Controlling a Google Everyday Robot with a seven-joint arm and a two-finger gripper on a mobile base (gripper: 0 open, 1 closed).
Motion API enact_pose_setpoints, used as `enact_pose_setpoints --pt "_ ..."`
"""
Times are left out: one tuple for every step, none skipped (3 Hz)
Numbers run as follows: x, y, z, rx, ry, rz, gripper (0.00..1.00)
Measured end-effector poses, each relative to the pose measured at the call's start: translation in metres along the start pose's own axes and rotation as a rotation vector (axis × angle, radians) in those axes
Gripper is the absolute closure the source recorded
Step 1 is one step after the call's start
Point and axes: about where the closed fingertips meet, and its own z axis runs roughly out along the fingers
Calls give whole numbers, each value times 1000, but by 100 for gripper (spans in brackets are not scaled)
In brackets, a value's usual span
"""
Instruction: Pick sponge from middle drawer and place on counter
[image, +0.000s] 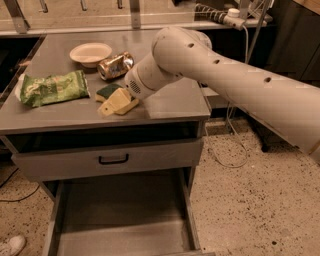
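Observation:
The sponge (107, 91), dark green on top with a yellowish layer below, lies on the gray counter (170, 102) near its middle. My gripper (116, 103) is low over the counter, right beside the sponge on its near side and touching or almost touching it. The white arm reaches in from the right. The middle drawer (120, 215) is pulled out below, and its bare gray floor shows nothing in it.
A crinkled green snack bag (52, 88) lies at the counter's left. A white bowl (90, 52) and a tipped metal can (115, 65) sit behind the sponge. A shut drawer front with a black handle (113, 160) is under the counter. A cable (230, 145) trails on the speckled floor at right.

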Motion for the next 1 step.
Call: enact_pose_setpoints --pt "0 0 0 0 0 0 0"
